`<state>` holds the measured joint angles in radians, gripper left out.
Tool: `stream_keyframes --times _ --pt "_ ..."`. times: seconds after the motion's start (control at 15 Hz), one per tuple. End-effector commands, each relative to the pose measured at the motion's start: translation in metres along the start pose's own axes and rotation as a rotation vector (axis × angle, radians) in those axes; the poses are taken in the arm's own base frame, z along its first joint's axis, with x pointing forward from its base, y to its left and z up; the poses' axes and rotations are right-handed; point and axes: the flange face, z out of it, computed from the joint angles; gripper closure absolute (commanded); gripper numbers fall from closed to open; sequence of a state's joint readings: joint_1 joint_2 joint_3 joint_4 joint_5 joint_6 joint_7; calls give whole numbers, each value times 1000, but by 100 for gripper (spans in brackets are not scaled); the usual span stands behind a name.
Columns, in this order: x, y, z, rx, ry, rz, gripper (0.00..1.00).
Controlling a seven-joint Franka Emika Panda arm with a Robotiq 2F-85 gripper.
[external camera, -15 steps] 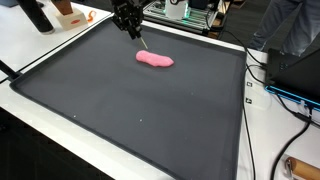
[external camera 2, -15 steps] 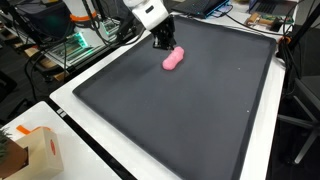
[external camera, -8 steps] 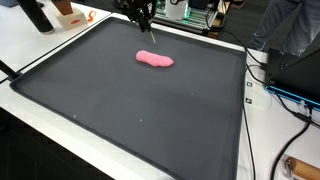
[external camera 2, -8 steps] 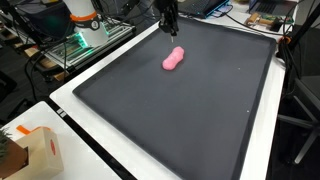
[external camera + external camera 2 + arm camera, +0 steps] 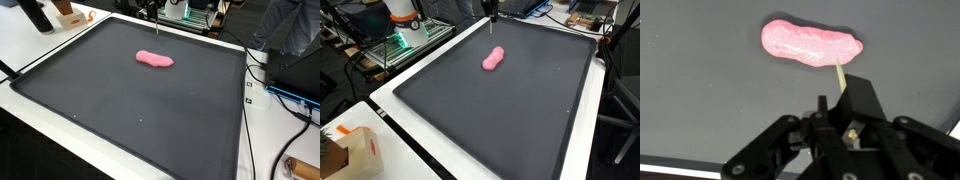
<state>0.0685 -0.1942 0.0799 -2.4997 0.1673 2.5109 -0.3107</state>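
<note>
A pink, elongated lump of soft material (image 5: 154, 60) (image 5: 493, 59) lies on the far half of a large black mat (image 5: 130, 110) (image 5: 510, 100). The wrist view shows the lump (image 5: 808, 43) from above, with nothing touching it. My gripper (image 5: 838, 104) is shut on a thin pale stick (image 5: 840, 74) whose tip points toward the lump's edge. In both exterior views the gripper (image 5: 150, 7) (image 5: 492, 8) is high at the top edge, mostly cut off, well above the lump.
The mat has a raised rim (image 5: 60, 50) and rests on a white table (image 5: 270, 150). A cardboard box (image 5: 355, 150) sits at one table corner. Cables (image 5: 262, 75) and electronics (image 5: 295, 70) lie beside the mat, and the robot base (image 5: 402, 20) stands at its edge.
The gripper has lifted up and away from just beside the pink lump, carrying the stick, and now sits near the top edge of both exterior views. The lump has not moved.
</note>
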Motion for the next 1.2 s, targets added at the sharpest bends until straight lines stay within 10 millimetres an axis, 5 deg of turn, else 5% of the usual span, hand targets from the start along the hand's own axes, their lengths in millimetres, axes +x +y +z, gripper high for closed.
stream_keyframes --times 0.0,0.27,0.33,0.87,0.93,1.13 --pt "-10 -23 -17 -64 16 -31 94" --pt "-12 -42 -31 -95 36 -60 94" --pt "0 -33 -25 -69 33 -55 75" --pt "-4 -40 -29 -76 40 -62 75" --pt "-4 -40 -29 -76 40 -62 94" --pt "5 -68 -28 -206 8 -144 94"
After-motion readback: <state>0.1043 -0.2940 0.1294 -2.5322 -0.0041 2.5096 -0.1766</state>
